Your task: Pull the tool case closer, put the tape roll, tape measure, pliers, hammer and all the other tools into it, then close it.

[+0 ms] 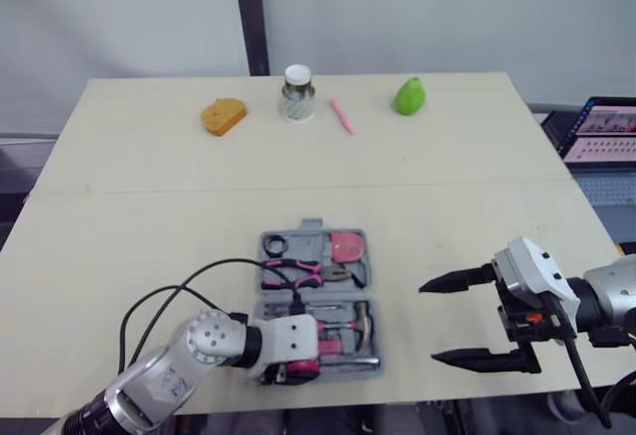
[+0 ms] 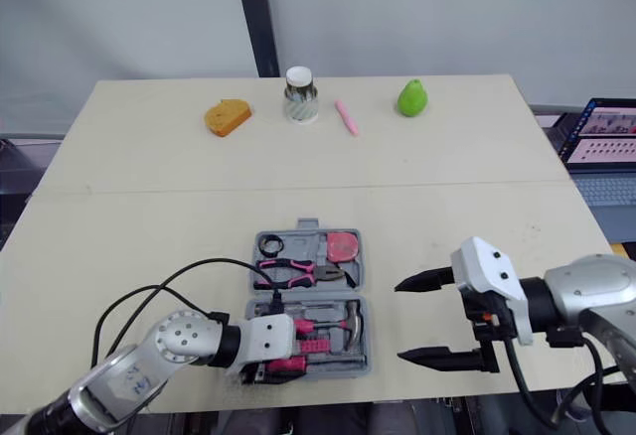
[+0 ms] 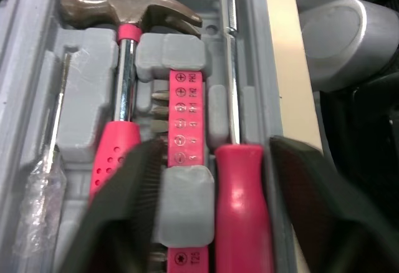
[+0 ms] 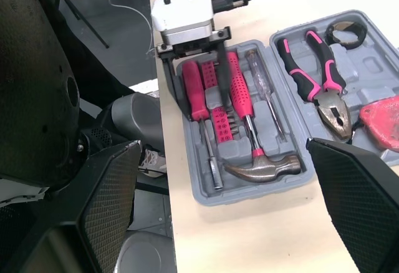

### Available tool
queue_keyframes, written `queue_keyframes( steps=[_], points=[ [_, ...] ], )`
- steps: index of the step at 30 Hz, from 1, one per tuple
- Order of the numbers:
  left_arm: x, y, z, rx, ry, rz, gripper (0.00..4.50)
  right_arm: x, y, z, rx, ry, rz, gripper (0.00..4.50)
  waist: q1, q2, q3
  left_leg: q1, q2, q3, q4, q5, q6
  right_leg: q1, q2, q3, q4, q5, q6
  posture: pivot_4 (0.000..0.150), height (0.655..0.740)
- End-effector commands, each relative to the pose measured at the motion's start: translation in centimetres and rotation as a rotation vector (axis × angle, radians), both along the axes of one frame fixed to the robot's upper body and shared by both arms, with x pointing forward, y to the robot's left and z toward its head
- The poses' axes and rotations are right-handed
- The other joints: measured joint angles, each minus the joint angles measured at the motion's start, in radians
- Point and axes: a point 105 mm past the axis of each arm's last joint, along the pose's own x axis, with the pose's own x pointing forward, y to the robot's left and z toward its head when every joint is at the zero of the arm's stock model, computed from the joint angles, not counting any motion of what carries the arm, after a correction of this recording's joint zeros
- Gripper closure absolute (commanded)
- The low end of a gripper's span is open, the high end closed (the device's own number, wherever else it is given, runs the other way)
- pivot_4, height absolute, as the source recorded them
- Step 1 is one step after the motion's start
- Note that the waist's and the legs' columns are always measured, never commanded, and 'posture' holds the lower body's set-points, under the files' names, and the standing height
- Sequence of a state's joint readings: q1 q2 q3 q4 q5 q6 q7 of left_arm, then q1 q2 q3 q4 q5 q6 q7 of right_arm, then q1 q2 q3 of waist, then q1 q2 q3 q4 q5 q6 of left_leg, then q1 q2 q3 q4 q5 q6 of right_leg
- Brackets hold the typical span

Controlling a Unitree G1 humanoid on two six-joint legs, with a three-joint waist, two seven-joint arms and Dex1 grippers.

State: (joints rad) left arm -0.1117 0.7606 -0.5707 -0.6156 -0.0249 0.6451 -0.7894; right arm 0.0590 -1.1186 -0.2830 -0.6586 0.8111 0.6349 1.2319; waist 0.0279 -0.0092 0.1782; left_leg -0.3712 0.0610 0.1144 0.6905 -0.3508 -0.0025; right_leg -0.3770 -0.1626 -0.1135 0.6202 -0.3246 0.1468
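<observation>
The grey tool case (image 1: 370, 278) lies open near the table's front edge. Its far half holds a black tape roll (image 1: 275, 246), a red tape measure (image 1: 348, 247) and pink-handled pliers (image 1: 298, 273). The near half holds a hammer (image 3: 124, 11), a bit holder (image 3: 182, 117), a pink screwdriver (image 3: 240, 210) and a clear-handled screwdriver (image 3: 43, 192). My left gripper (image 1: 308, 354) is open low over the near half, its fingers (image 3: 124, 210) either side of the bit holder and pink screwdriver. My right gripper (image 1: 429, 322) is open and holds nothing, just right of the case.
Along the table's far edge sit an orange bread-shaped piece (image 1: 224, 115), a small jar (image 1: 297, 94), a pink stick (image 1: 342, 115) and a green pear (image 1: 409, 95). A laptop (image 1: 601, 137) stands off the table's right side. The case is close to the front edge.
</observation>
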Motion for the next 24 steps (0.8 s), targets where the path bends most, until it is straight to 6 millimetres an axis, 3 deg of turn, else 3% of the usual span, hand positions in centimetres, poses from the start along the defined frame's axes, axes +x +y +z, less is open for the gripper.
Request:
queue_keyframes(
  steps=[1,7,13,18,24],
  points=[
    [-0.7,0.0,-0.7,0.023,0.048,-0.014,1.70,-0.3,0.3,0.4,0.015,-0.029,0.014,0.00,0.000,0.000,0.000,0.000,0.000,0.000,0.000,0.000,0.000,0.000,0.000,0.000,0.000,0.000,0.000,0.150,0.7400],
    [-0.6,-0.3,0.2,0.008,0.050,-0.019,1.70,-0.2,0.3,0.4,0.017,-0.032,0.012,0.00,0.000,0.000,0.000,0.000,0.000,0.000,0.001,0.000,0.000,0.000,0.000,0.000,0.000,0.000,0.000,0.150,0.7400],
    [-0.7,-0.6,3.6,-0.109,0.053,-0.031,1.70,0.0,0.2,0.8,0.023,-0.040,0.006,0.00,-0.001,0.000,0.000,0.000,0.000,0.000,0.001,0.000,0.000,0.000,0.000,0.000,0.000,0.000,0.000,0.150,0.7400],
    [-0.8,0.7,6.1,-0.237,0.097,0.002,1.70,0.1,0.2,0.9,0.029,-0.041,-0.002,0.00,-0.002,0.000,0.000,0.000,0.000,0.000,0.001,0.000,0.000,0.000,0.000,0.000,0.000,0.000,0.000,0.150,0.7400],
    [0.0,3.3,6.3,-0.230,0.135,-0.002,1.70,0.4,0.2,1.0,0.033,-0.052,-0.008,0.00,-0.001,0.000,0.000,0.000,0.000,0.000,0.001,0.000,0.000,0.000,0.000,0.000,0.000,0.000,0.000,0.150,0.7400]
  ],
)
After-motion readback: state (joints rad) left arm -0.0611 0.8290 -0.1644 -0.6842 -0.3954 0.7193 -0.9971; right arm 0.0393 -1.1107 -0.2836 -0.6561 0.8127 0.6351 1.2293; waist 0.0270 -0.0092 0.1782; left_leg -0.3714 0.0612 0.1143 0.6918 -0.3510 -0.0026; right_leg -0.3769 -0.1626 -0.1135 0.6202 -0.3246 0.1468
